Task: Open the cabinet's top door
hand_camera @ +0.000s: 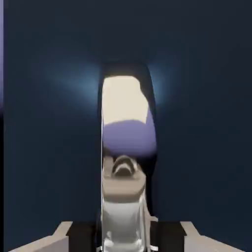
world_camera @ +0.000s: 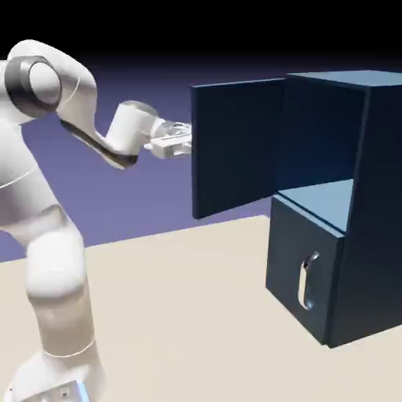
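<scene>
Closest to the hand camera, a curved, mirror-bright silver bar handle [hand_camera: 123,197] is seen large between the two small grey fingertips [hand_camera: 66,232], with the two-finger gripper [hand_camera: 123,236] pinched on it; behind it the view is filled by the flat navy-blue panel of the top door [hand_camera: 206,123]. Beige and violet reflections are carried on the handle's polished surface. From the exterior view, the gripper [world_camera: 182,141] of the white robot arm [world_camera: 55,235] is seen level at the free edge of the top door [world_camera: 235,149], which is swung well out from the tall dark navy-blue box cabinet [world_camera: 377,204] and stands with its flat face toward the gripper. Open room is left beneath the door's lower edge down to the plain beige table surface [world_camera: 180,314], and the tabletop between the arm's base and the cabinet is bare. The upper compartment [world_camera: 322,133] is exposed, and only its dark inner walls and a lighter blue floor are visible; no contents can be made out. Below it, the lower navy panel [world_camera: 302,275] is shut flush with the cabinet front, and its short vertical silver handle [world_camera: 306,279] stands untouched. A blue-violet backdrop [world_camera: 149,204] is seen behind the arm and door.
</scene>
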You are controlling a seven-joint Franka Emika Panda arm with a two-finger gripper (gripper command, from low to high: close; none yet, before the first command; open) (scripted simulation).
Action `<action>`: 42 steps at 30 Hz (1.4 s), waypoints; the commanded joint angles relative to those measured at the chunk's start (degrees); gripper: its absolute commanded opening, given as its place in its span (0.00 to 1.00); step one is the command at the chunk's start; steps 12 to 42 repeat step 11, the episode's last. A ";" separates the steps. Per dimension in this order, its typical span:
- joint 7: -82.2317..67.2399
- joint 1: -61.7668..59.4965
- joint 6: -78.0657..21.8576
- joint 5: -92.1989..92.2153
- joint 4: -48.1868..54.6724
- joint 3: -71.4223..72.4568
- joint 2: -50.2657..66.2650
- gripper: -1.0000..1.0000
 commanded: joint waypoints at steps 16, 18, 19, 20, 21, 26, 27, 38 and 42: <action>8.36 4.86 -24.23 -2.34 15.78 3.43 21.69 0.00; 8.36 4.86 -24.23 -2.34 15.78 3.43 21.69 0.00; 8.36 4.86 -24.23 -2.34 15.78 3.43 21.69 0.00; 8.36 4.86 -24.23 -2.34 15.78 3.43 21.69 0.00; 8.36 4.86 -24.23 -2.34 15.78 3.43 21.69 0.00; 8.36 4.86 -24.23 -2.34 15.78 3.43 21.69 0.00; 8.36 4.86 -24.23 -2.34 15.78 3.43 21.69 0.00; 8.36 4.86 -24.23 -2.34 15.78 3.43 21.69 0.00; 8.36 4.86 -24.23 -2.34 15.78 3.43 21.69 0.00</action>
